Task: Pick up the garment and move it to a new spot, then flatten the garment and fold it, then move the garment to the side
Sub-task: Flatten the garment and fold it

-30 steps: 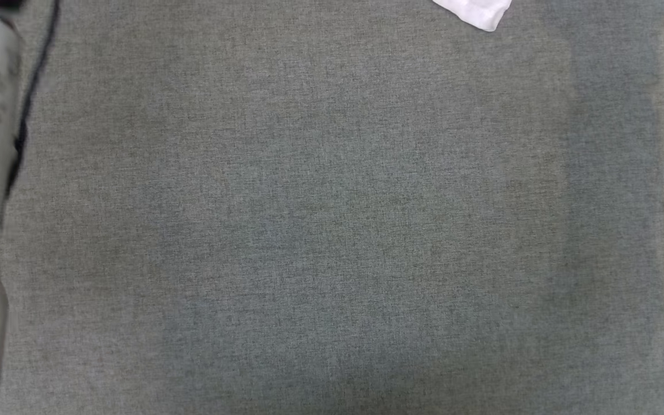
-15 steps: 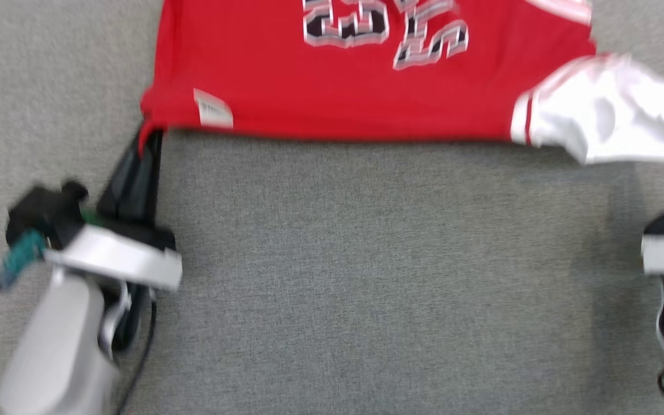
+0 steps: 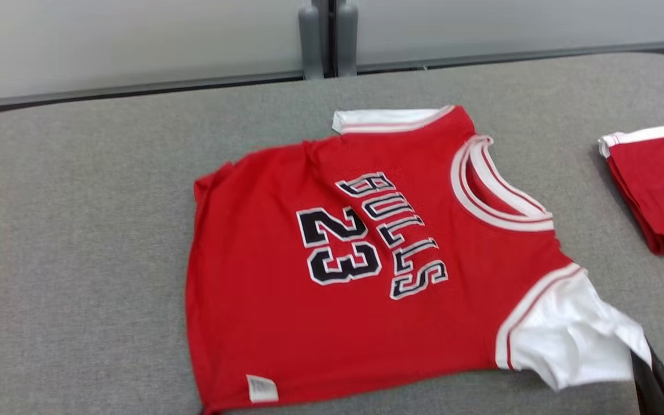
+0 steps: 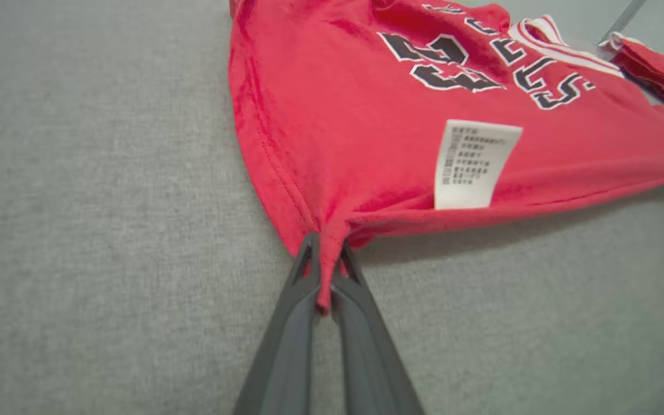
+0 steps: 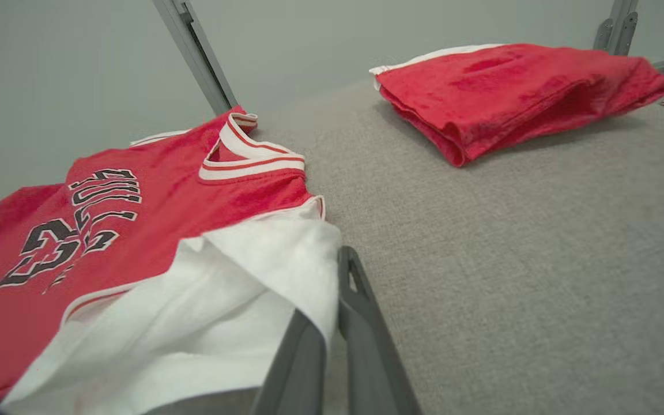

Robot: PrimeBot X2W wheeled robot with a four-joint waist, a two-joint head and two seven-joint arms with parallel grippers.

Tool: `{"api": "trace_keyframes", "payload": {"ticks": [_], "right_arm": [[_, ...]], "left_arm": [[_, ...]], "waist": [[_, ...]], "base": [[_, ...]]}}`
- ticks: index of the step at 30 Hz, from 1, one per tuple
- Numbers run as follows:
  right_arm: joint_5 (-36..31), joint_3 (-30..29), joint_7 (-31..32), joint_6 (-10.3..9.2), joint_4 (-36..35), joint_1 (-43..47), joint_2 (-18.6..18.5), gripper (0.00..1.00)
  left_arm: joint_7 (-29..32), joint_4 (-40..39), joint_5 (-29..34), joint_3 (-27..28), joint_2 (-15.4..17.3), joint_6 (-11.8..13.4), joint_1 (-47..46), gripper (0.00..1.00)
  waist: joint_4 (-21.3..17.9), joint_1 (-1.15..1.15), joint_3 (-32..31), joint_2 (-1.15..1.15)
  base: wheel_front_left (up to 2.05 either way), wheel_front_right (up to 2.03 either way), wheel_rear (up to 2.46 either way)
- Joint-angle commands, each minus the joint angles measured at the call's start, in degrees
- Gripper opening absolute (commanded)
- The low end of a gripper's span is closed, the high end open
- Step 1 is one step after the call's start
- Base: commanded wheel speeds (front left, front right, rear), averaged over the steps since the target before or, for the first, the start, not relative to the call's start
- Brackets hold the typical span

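Note:
The garment [image 3: 332,276] is a red jersey with white sleeves and black "BULLS 23" lettering, lying face up and mostly spread on the grey table [image 3: 78,230]. In the left wrist view my left gripper [image 4: 325,256] is shut on the jersey's [image 4: 366,115] bottom hem corner, close to the white care label [image 4: 473,164]. My right gripper [image 5: 335,282] is shut on the edge of the near white sleeve [image 5: 240,288], which drapes over one finger. In the head view a dark finger of the right gripper [image 3: 652,377] shows at the sleeve's [image 3: 568,340] outer edge.
A second red garment, folded [image 3: 655,190], lies on the table to the right of the jersey, also in the right wrist view [image 5: 516,92]. A pale partition with grey posts [image 3: 323,40] runs along the table's far edge. Bare grey surface lies left of the jersey.
The head camera has swung up, from bare grey surface to the whole jersey and the far partition. Both grippers have stayed shut on the cloth.

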Motion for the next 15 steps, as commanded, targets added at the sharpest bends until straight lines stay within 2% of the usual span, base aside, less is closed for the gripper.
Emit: {"api": "trace_keyframes", "payload": {"ticks": [1,8,15], "right_arm": [[-0.53,-0.75,-0.71,-0.02,0.67,1.99,-0.43,0.00],[-4.15,-0.72,-1.50,-0.02,1.78,8.03,-2.49,0.00],[-5.04,-0.15,0.07,-0.03,0.11,7.20,-6.61,0.00]], "left_arm": [[0.36,0.34,0.20,-0.80,0.05,0.42,1.49,0.00],[1.97,-0.27,-1.19,-3.22,-0.87,0.20,6.32,0.00],[6.36,-4.38,-3.65,-3.31,1.34,-1.73,7.28,0.00]], "waist": [[1.49,0.00,-1.45,0.00],[2.64,0.00,-1.72,0.00],[2.82,0.00,-1.79,0.00]], "base": [[0.00,0.00,0.00],[0.00,0.00,0.00],[0.00,0.00,0.00]]}}
